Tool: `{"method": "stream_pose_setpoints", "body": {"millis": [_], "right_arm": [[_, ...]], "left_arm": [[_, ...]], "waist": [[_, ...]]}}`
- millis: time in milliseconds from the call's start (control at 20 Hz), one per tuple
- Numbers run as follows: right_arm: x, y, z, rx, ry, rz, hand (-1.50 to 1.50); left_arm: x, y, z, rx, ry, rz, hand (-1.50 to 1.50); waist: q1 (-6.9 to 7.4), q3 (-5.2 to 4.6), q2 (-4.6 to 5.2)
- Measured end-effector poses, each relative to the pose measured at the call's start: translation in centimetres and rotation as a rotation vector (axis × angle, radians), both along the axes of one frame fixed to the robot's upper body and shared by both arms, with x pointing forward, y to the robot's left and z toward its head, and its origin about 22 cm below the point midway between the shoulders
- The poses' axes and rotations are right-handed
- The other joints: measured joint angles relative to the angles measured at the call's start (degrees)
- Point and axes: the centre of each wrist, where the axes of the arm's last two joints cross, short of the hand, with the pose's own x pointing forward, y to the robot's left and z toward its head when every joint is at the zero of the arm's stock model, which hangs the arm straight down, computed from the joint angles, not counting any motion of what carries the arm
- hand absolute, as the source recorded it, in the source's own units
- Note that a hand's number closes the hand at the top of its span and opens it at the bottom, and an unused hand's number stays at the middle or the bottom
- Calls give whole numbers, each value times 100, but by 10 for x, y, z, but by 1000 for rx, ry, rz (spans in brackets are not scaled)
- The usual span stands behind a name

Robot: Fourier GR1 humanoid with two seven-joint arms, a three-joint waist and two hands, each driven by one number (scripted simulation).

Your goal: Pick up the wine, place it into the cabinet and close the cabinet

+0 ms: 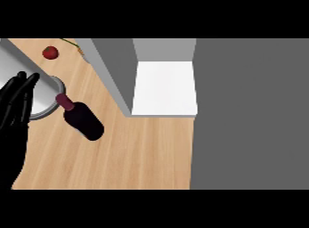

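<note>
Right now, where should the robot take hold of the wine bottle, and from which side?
Probably the wide dark body of the wine bottle, below its thin neck: more surface to hold. Come from its left, where the open left hand is nearest.

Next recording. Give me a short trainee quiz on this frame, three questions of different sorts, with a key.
1. True or false: the left hand is curled round the wine bottle.
2. The small red object lies: A) on the counter, beyond the bottle's neck end; B) inside the cabinet; C) in the left hand.
3. Fill in: the hand that does not show in the head view is the ___ hand.

Key
1. False: its fingers are straight, and it is beside the bottle, apart from it.
2. A.
3. The right hand.
</note>
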Motion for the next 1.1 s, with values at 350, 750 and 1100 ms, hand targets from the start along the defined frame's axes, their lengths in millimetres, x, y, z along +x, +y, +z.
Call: {"method": "stream_pose_setpoints", "body": {"millis": [350, 750, 1100], "right_arm": [[-23, 3, -5, 24, 56, 36, -150], [-59, 23, 18, 90, 178, 189, -150], [-78, 45, 41, 107, 228, 227, -150]], "left_arm": [[27, 26, 3, -6, 44, -209, -150], [52, 48, 20, -124, 231, -419, -150], [52, 63, 58, -144, 273, -448, -150]], "waist": [[-219, -177, 76], [-188, -205, 69], [-139, -208, 64]]}}
